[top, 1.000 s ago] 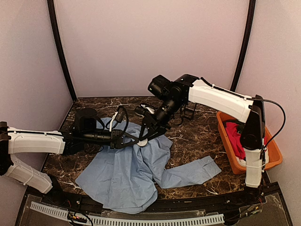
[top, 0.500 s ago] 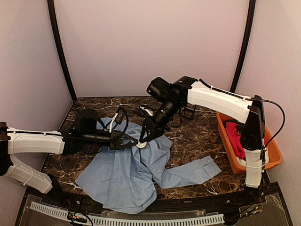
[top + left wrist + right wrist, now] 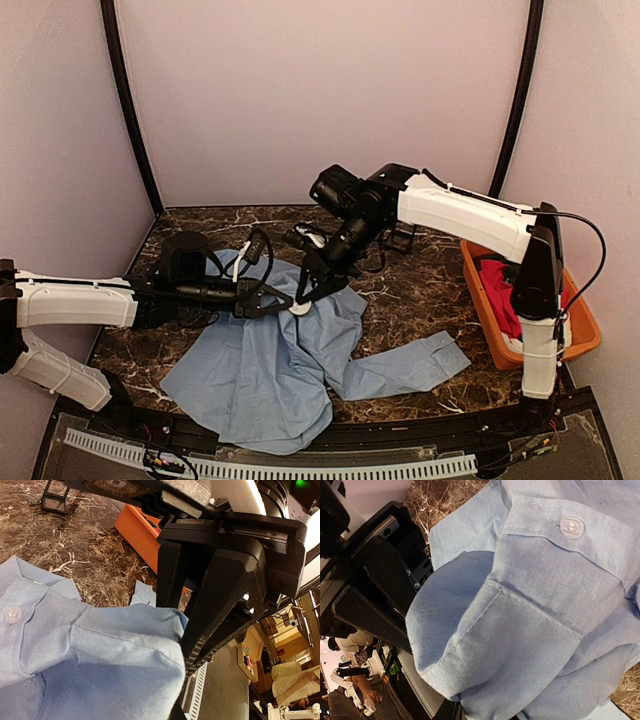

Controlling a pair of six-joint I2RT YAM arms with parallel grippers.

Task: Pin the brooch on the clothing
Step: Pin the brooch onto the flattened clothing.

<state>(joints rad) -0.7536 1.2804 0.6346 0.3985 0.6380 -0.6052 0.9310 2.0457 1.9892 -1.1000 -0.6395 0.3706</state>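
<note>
Well, your left gripper (image 3: 283,302) clamps a raised fold of the light blue shirt (image 3: 250,370); the right gripper (image 3: 306,294) is at that fold, whether its jaws are together I cannot tell; brooch apparently not pinned yet

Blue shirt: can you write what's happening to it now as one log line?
left gripper shut on blue shirt | right gripper at same spot, grip unclear

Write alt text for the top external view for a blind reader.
Two robot arms' left fingers and right fingers meet at a raised fold of a light blue shirt spread on a dark marble table. An orange bin holding red cloth sits at right.
</note>
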